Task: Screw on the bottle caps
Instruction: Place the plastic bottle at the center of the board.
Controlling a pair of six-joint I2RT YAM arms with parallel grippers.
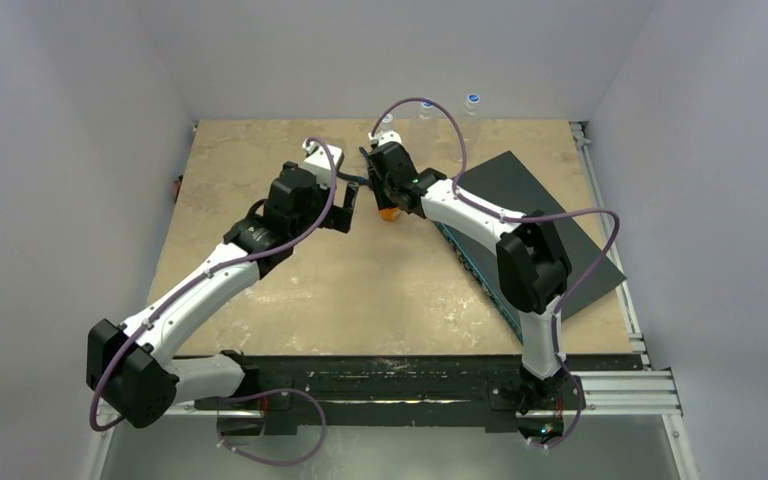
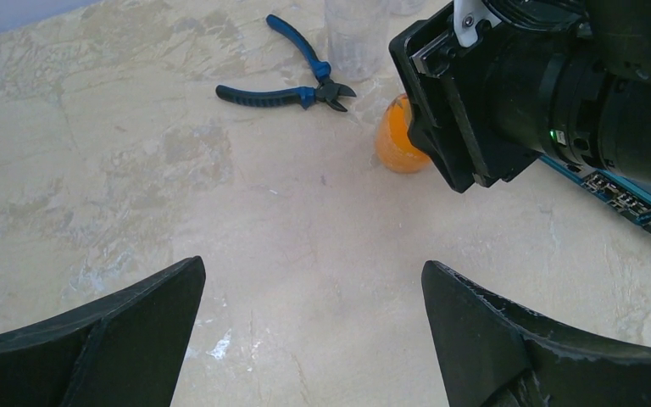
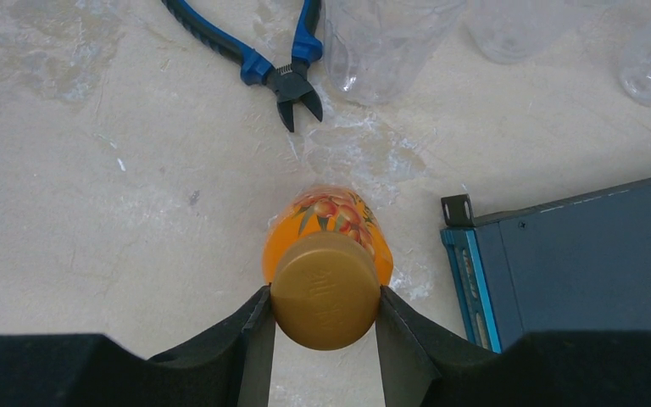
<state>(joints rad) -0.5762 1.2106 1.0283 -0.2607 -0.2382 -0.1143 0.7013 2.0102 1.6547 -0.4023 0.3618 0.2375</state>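
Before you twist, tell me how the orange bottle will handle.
The orange bottle is squat, so probably won't tip easily. Nothing steadies its body, so it may spin with the cap the right claw pinches. Small, likely light: it could slide on the smooth table.

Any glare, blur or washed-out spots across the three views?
Top external: even, soft light, no glare, but the clear bottles are tiny and faint. Left wrist: pliers sharp, no motion blur. Right wrist: orange cap crisp in the right pincer, slight sheen.
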